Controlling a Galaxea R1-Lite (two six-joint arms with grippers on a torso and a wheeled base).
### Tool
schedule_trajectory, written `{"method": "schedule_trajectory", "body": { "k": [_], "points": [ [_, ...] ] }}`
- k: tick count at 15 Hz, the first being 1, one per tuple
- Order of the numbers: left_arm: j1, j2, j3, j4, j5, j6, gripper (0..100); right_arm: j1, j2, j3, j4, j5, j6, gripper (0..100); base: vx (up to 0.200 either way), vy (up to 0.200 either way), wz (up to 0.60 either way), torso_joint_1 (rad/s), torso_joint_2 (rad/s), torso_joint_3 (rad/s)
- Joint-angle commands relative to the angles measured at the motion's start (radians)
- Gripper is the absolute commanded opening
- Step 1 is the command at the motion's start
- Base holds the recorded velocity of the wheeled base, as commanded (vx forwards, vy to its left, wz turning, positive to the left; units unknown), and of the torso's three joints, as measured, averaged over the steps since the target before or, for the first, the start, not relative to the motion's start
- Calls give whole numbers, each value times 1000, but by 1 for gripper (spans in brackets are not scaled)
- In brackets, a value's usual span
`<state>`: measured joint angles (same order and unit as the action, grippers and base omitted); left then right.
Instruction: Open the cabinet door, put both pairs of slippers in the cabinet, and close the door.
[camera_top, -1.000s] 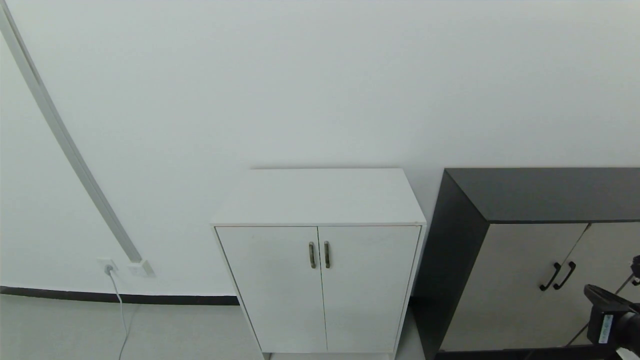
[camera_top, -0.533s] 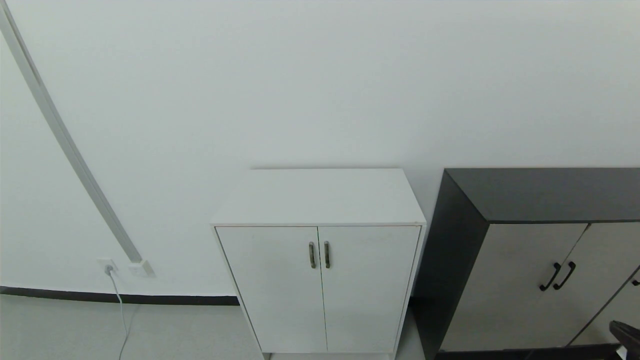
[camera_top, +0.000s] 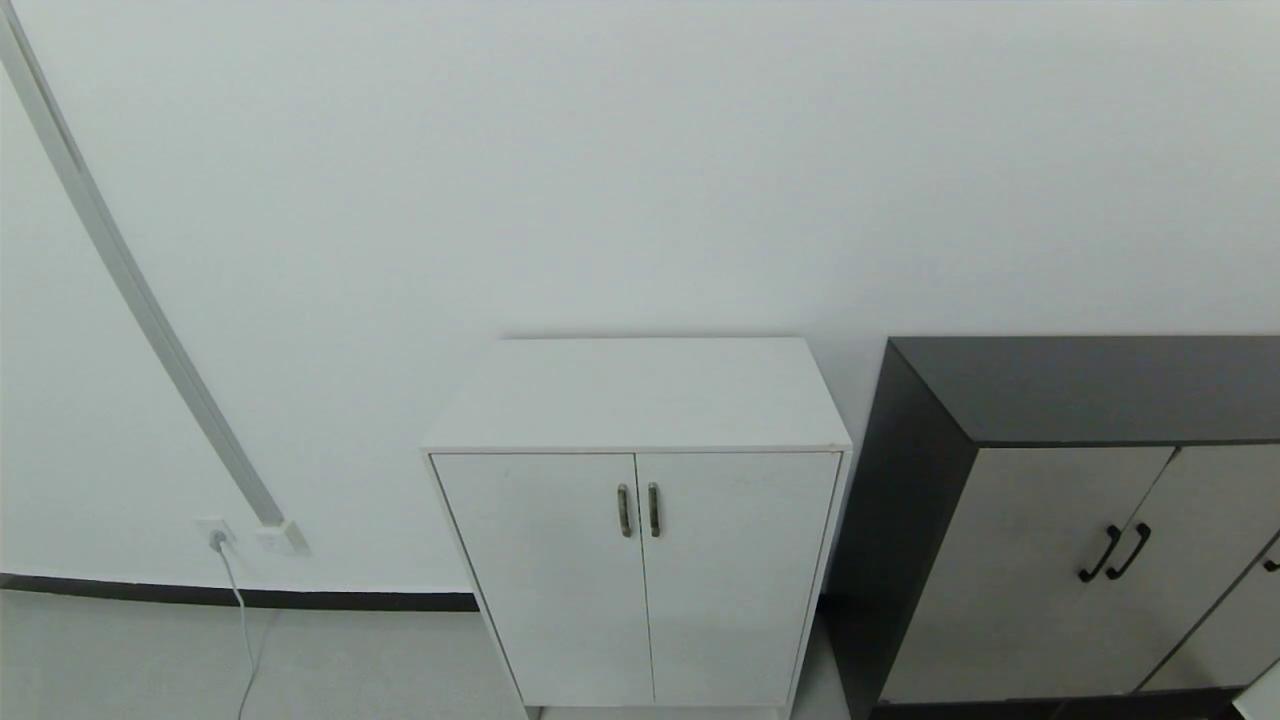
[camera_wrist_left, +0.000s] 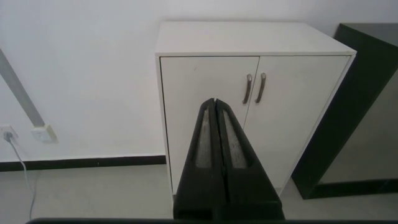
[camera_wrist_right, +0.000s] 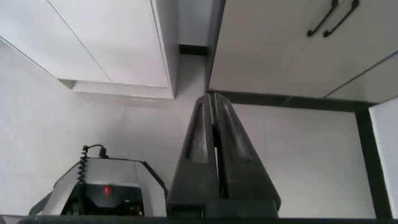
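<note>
The white cabinet stands against the wall with both doors shut and two metal handles side by side at the middle seam. In the left wrist view my left gripper is shut with nothing in it, pointing at the cabinet just to the side of the handles and still some way in front of the doors. My right gripper is shut and empty, held low over the floor and aimed at the gap between the white cabinet's base and the neighbouring cabinet.
A dark cabinet with pale doors and black handles stands right of the white one. On the left wall are an outlet with a hanging cable and a slanted duct. Bare grey floor lies left of the cabinet.
My right arm, seen at the lower right of the head view a second ago, has dropped down out of that view. The cabinet doors have stayed shut.
</note>
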<state>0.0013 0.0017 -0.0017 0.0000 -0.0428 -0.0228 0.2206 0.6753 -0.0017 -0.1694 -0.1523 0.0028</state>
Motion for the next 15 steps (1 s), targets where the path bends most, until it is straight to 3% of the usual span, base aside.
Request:
{"method": "schedule_trajectory", "body": {
  "k": [1,6,9,15],
  "points": [
    [0,0,0,0,0,0,0,5,-105,0,51,33,0,0,0,0,0,0,0,0],
    [0,0,0,0,0,0,0,6,-214,2,154,169,-6,0,0,0,0,0,0,0],
    [0,0,0,0,0,0,0,13,-247,0,172,177,-6,0,0,0,0,0,0,0],
    [0,0,0,0,0,0,0,-136,-359,0,171,175,-6,0,0,0,0,0,0,0]
  ]
}}
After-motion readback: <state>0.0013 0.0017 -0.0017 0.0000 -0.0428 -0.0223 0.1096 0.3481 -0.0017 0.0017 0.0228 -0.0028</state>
